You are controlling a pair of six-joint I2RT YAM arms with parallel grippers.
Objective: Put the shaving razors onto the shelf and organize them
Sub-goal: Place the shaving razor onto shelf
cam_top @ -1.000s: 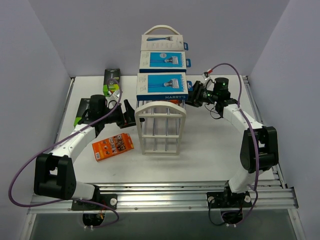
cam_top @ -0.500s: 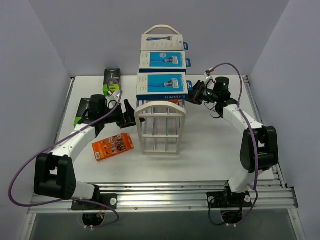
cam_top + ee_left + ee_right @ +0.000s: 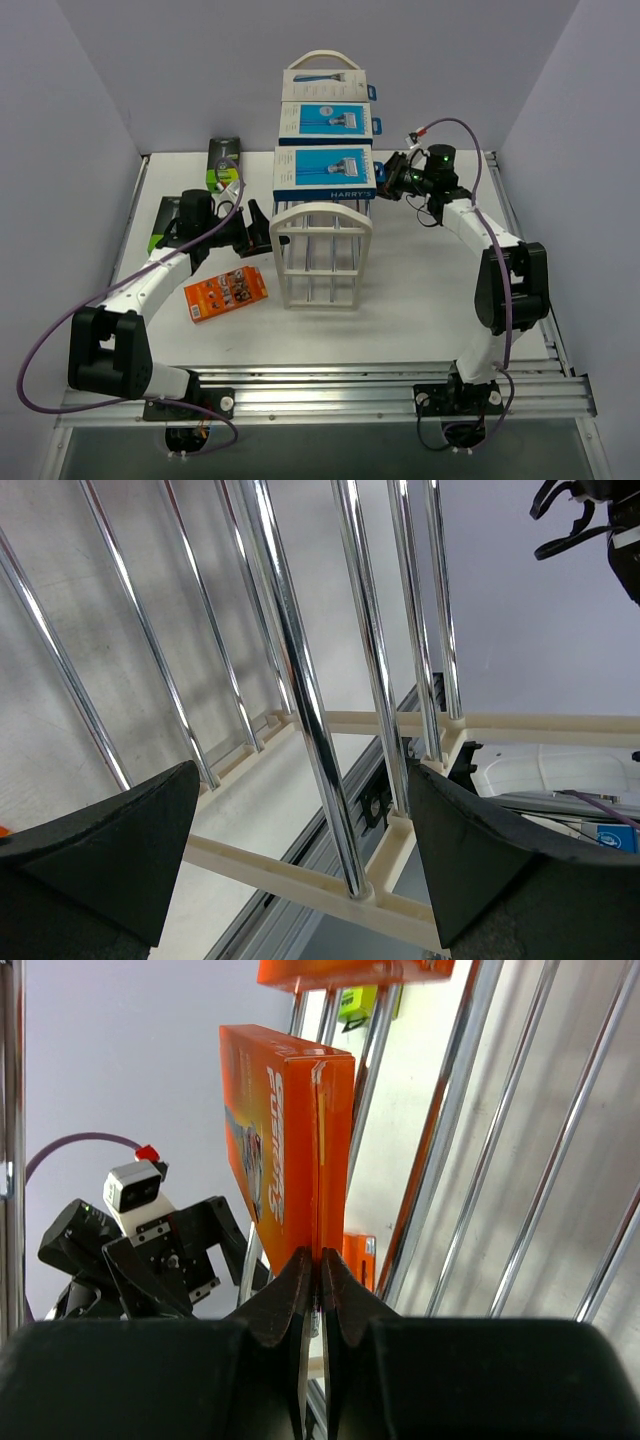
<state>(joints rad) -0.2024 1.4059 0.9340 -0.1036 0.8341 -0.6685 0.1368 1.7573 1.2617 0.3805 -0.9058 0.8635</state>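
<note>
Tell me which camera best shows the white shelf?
The top external view: the whole shelf stands there, arched ends and tiers carrying blue boxes. The left wrist view shows only shiny bars and cream frame close up; the right wrist view, a few bars beside an orange box.

My left arm (image 3: 140, 288) and right arm (image 3: 478, 232) are white shells with bulky black joints, each trailed by a purple cable (image 3: 455, 122). My left hand (image 3: 258, 230) and right hand (image 3: 388, 180) are black with wedge-shaped fingers (image 3: 100, 860); a green light (image 3: 433, 156) glows at my right wrist.
</note>
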